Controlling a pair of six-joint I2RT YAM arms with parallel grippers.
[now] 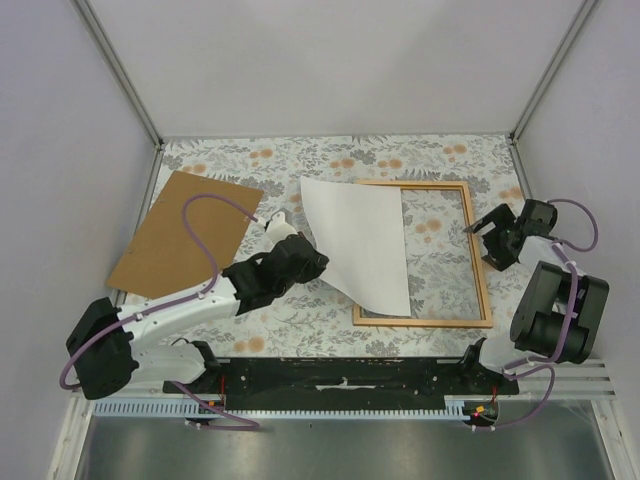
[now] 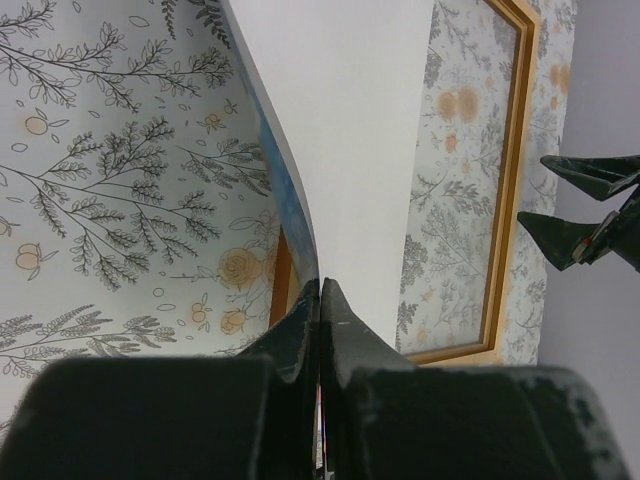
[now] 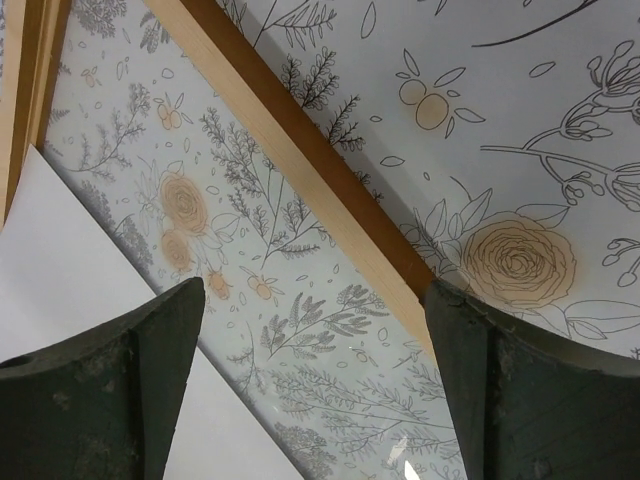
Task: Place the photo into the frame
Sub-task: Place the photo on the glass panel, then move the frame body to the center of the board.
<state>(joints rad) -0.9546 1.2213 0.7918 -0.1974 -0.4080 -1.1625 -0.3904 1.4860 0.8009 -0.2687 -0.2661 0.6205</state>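
Note:
The photo (image 1: 360,240) lies white back up, slanted across the left part of the frame (image 1: 478,250). Its left edge is lifted and bowed, and a strip of blue print shows underneath in the left wrist view. My left gripper (image 1: 318,262) is shut on that left edge, and its fingertips (image 2: 321,290) pinch the photo (image 2: 350,130). The frame's orange-brown rail (image 2: 505,200) runs beyond the sheet. My right gripper (image 1: 480,238) stands open over the frame's right rail (image 3: 290,150) with nothing between its fingers (image 3: 315,330). A corner of the photo (image 3: 60,270) shows at that view's left.
A plain brown backing board (image 1: 185,232) lies tilted at the back left on the floral tablecloth (image 1: 300,160). Grey walls close off the left, back and right sides. The black rail with the arm bases (image 1: 350,378) runs along the near edge.

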